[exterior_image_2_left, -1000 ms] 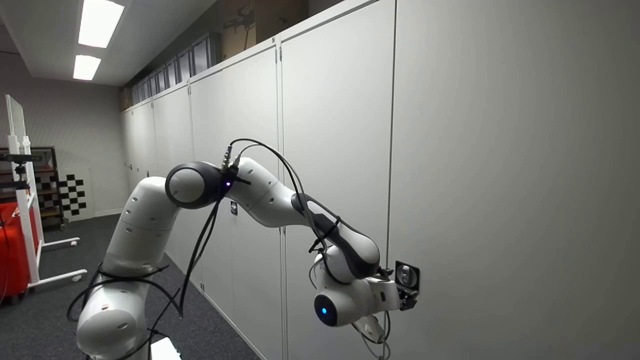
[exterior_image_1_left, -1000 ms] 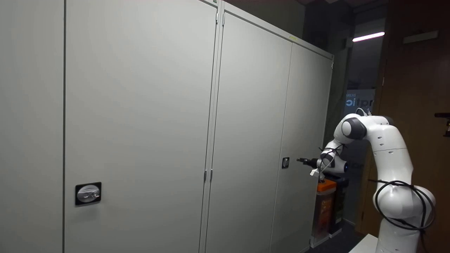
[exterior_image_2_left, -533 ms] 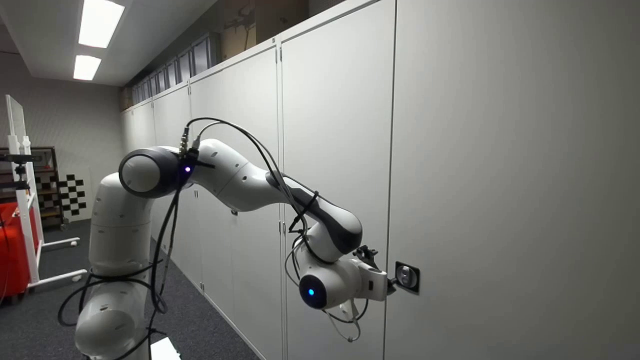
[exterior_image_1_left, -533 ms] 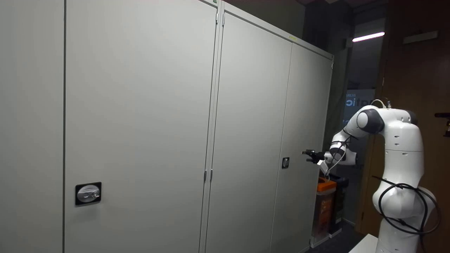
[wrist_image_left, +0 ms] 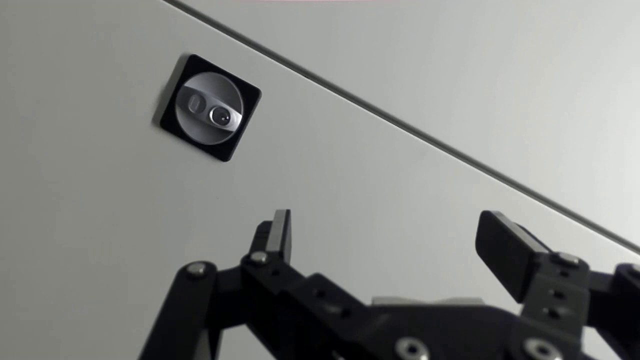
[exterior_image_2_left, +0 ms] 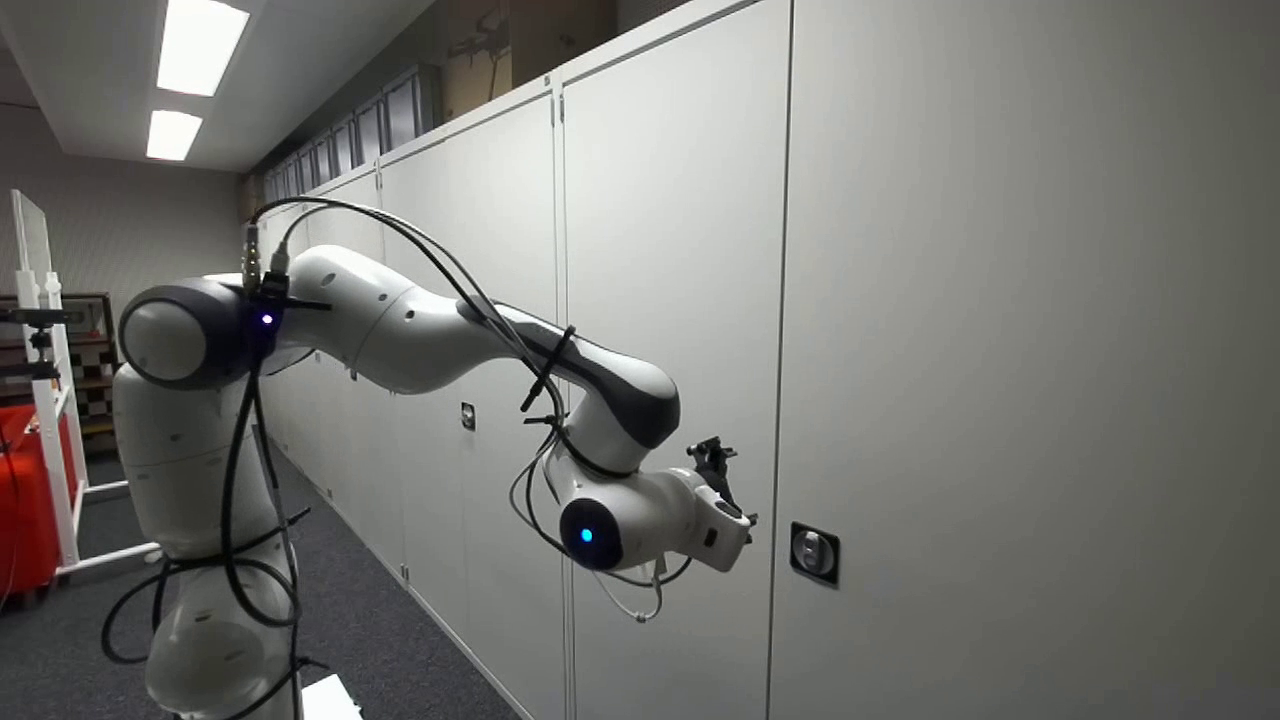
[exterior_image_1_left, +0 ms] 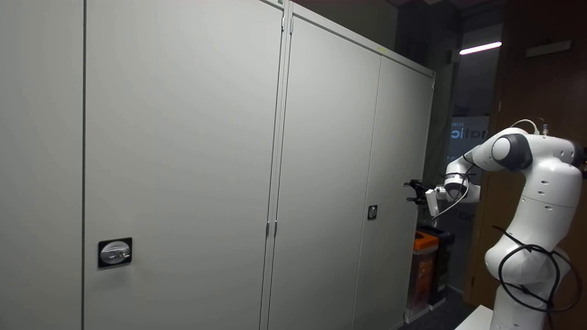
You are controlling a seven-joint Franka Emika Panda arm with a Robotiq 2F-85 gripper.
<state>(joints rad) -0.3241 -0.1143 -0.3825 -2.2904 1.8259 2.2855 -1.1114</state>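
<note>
My gripper (wrist_image_left: 386,225) is open and empty, its two black fingers wide apart in front of a grey cabinet door (wrist_image_left: 350,165). It also shows in both exterior views (exterior_image_1_left: 407,191) (exterior_image_2_left: 733,488), held off the door with one finger above the other. The nearest thing is a round silver handle on a black square plate (wrist_image_left: 210,107), at the upper left in the wrist view. The handle shows in both exterior views (exterior_image_1_left: 372,212) (exterior_image_2_left: 815,553) and no finger touches it. A dark door seam (wrist_image_left: 350,95) runs beside it. The doors are shut.
More cabinet doors with handles (exterior_image_1_left: 114,253) (exterior_image_2_left: 468,416) line the wall. A bin with an orange lid (exterior_image_1_left: 425,240) and a dark bin (exterior_image_1_left: 440,256) stand at the cabinet's end. A white wheeled stand (exterior_image_2_left: 60,420) and a red object (exterior_image_2_left: 25,500) are at the left.
The arm has drawn back from the cabinet and risen, and the wrist has rolled. The gripper has moved up and away from the handle. The doors and handle look unchanged.
</note>
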